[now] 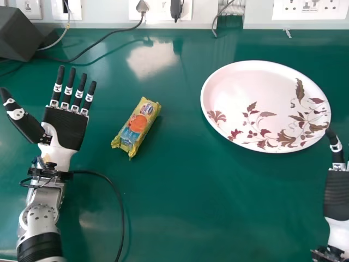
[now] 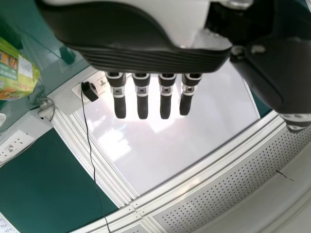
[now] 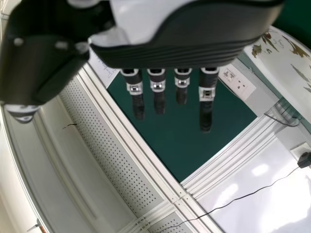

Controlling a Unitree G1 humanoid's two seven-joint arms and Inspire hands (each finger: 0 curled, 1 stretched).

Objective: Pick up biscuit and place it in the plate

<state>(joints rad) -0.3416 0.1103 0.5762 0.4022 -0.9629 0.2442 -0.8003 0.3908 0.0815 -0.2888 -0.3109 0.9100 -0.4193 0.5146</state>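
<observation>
Clearly, the black-and-white left robot hand (image 1: 66, 126), at the left of the frame, is relaxed and released, its fingers straight and a little spread, the thumb held wide. Over at the right edge, the matching right robot hand (image 1: 338, 194) is unclenched too, its fingers extended in the right wrist view; whether a fingertip touches the plate's rim, I cannot tell.

The shiny yellow oblong biscuit packet (image 1: 136, 128) lies slantwise on the glossy green table (image 1: 180, 207), left of centre in the upper half. Its crinkled wrapper shows an orange round, blue patches and a lettered badge; the left wrist view adds a white printed panel. The white oval plate (image 1: 256, 82) with red-brown leaves sits upper right, well apart from the packet.
</observation>
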